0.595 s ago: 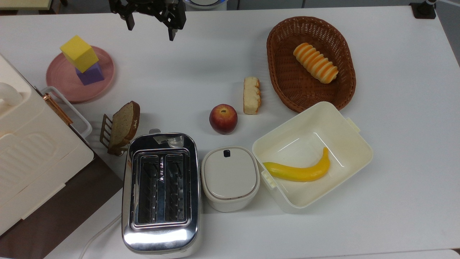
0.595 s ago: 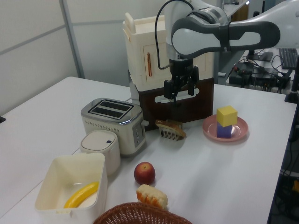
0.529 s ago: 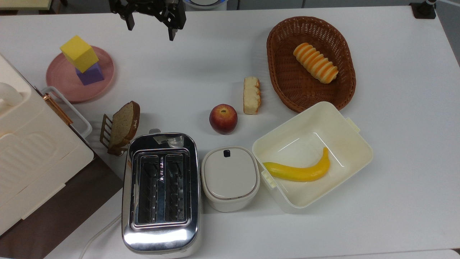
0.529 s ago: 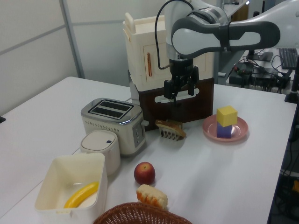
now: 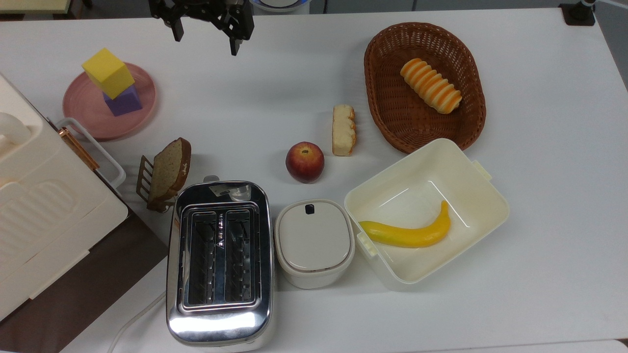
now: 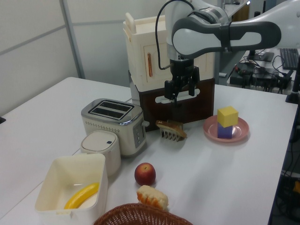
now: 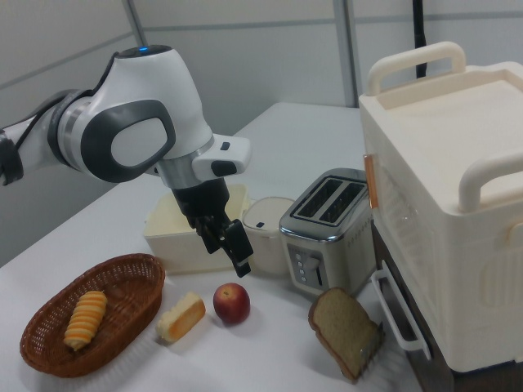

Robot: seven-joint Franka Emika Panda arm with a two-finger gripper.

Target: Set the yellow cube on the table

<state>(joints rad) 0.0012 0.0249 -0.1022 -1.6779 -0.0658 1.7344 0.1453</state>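
top view: the yellow cube (image 5: 108, 72) is sitting on the purple cube (image 5: 123, 101) on the plate (image 5: 83, 110); the tool (image 5: 203, 39) is hanging open, well apart.

left view: reach is pending; next it must descend around the cube, lift, and clear to bare bench (image 6: 243, 178).

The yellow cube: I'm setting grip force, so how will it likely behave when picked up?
The yellow cube looks matte and foam-like, so probably light and a bit squashy; a gentle grip should do. It sits skewed on the smaller purple cube, overhanging it, so a sideways nudge might tip it off. Its flat faces should not roll.
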